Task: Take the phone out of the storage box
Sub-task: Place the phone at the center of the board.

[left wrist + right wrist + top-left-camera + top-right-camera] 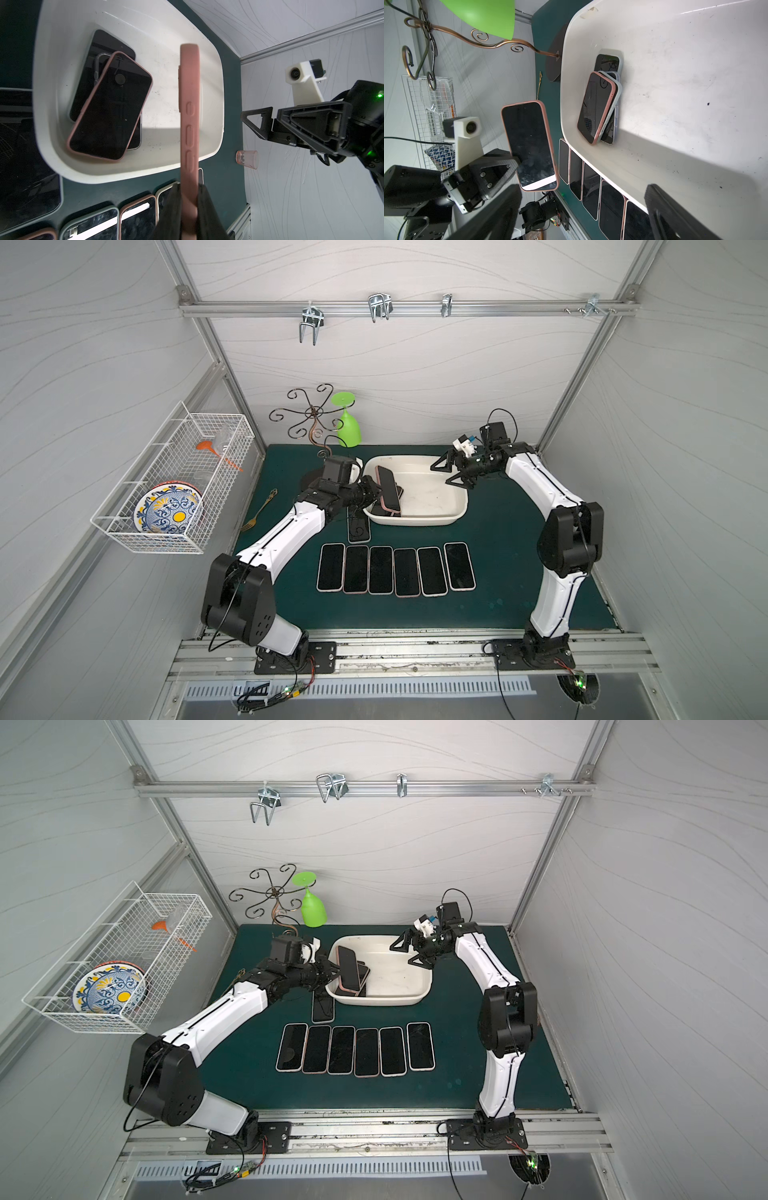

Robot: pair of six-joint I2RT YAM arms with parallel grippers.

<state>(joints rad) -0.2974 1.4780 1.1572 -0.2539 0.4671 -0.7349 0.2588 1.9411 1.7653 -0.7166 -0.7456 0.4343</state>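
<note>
Pink phone [390, 489] in left pincer [376, 494] | boxed stack [110, 108] overlapped (count unclear)

In both top views the pink-cased black-screened phone [388, 493] covers part of the phone stack [108, 104] in the shallow cream-white plastic storage box [440, 519], so its count is unclear. The left gripper [376, 493] hides one end of a lone dark phone [359, 531]. In the right wrist view, blurred black fingers [675, 218] run off the edge.
</note>
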